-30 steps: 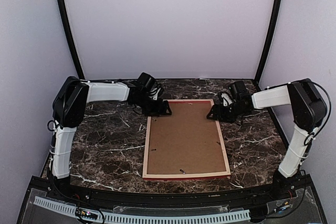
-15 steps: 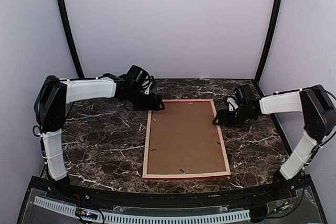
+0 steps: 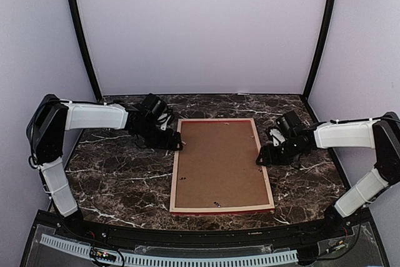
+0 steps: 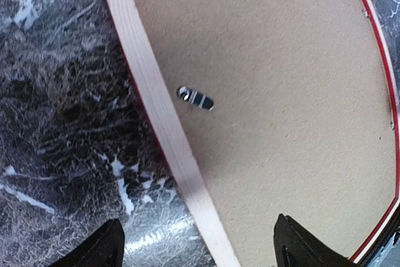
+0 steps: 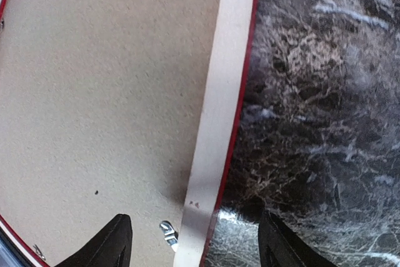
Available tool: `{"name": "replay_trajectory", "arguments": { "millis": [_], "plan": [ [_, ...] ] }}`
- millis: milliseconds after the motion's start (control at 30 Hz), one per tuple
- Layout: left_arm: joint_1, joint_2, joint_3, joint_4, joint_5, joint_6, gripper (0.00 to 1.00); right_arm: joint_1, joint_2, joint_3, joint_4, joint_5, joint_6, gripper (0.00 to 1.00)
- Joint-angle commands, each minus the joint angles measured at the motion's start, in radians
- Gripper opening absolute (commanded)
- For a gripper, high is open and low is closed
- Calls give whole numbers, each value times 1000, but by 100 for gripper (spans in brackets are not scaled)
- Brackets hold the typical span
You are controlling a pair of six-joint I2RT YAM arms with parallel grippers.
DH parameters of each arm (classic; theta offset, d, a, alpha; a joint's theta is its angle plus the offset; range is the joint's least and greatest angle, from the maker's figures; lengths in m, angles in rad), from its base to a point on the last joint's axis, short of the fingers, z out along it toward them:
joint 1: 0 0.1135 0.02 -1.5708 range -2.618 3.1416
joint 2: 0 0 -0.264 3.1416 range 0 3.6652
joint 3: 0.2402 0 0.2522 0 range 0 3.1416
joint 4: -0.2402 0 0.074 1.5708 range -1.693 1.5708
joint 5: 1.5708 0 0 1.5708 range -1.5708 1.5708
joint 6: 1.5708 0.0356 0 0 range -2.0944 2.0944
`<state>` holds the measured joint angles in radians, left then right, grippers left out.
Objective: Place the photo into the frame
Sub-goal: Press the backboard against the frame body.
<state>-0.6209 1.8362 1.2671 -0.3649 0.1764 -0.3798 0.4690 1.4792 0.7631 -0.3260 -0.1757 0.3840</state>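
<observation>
The frame (image 3: 250,207) lies flat and face down in the middle of the dark marble table (image 3: 119,179), its long sides running away from the arm bases. What shows is its pale wood back, a narrow rim all round, with a thin line of bright red peeping out along the outer edges and a wider red strip at the near end. Inside the rim sits a brown backing board (image 3: 219,164), plain and matte, with small metal turn clips along its border; one clip (image 4: 195,98) shows clearly in the left wrist view and another (image 5: 167,232) in the right wrist view. The left gripper (image 3: 177,146) is low beside the frame's left rail, near the far left corner, with its jaws spread wide: in its own camera one finger (image 4: 103,245) is over the marble and the other over the backing board, the pale rail passing between them, and nothing is clasped. The right gripper (image 3: 261,159) is at the right rail, about halfway along, likewise spread wide, with one finger (image 5: 112,242) above the board and the other above the marble, gripping nothing; whether either gripper's fingers touch the surfaces below cannot be told
</observation>
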Motion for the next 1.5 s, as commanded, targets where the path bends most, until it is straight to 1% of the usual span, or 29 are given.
{"name": "replay_trajectory", "arguments": {
  "millis": [0, 233, 400, 600, 667, 833, 967, 1067, 1200, 1300, 1367, 1467],
  "plan": [
    [0, -68, -74, 12, 5, -5, 85, 29, -27, -27, -49, 39, 18, 69],
    [-2, -75, -122, 40, 33, -16, 85, 64, -20, -54, -61, 30, 21, 61],
    [-2, -77, -141, 53, 46, -23, 85, 66, -11, -53, -63, 36, 15, 53],
    [-3, -68, -154, 66, 65, -27, 84, 68, -1, -45, -62, 32, 9, 50],
    [-3, -60, -151, 67, 70, -28, 82, 68, 1, -45, -60, 29, 10, 50],
    [-9, -33, -137, 69, 83, -32, 74, 68, 1, -44, -54, 21, 10, 50],
    [-16, 6, -119, 82, 98, -40, 66, 68, -2, -45, -52, 19, 12, 50],
    [-21, 36, -102, 85, 96, -51, 57, 68, -4, -50, -47, 18, 14, 50],
    [-25, 56, -95, 96, 96, -68, 48, 67, -5, -60, -39, 12, 16, 51],
    [-30, 62, -98, 101, 91, -81, 43, 68, -9, -66, -40, 14, 13, 51],
    [-33, 62, -104, 101, 82, -89, 37, 68, -15, -67, -43, 17, 10, 51],
    [-36, 60, -113, 90, 61, -100, 33, 68, -27, -60, -55, 23, 1, 53]
  ]
}}
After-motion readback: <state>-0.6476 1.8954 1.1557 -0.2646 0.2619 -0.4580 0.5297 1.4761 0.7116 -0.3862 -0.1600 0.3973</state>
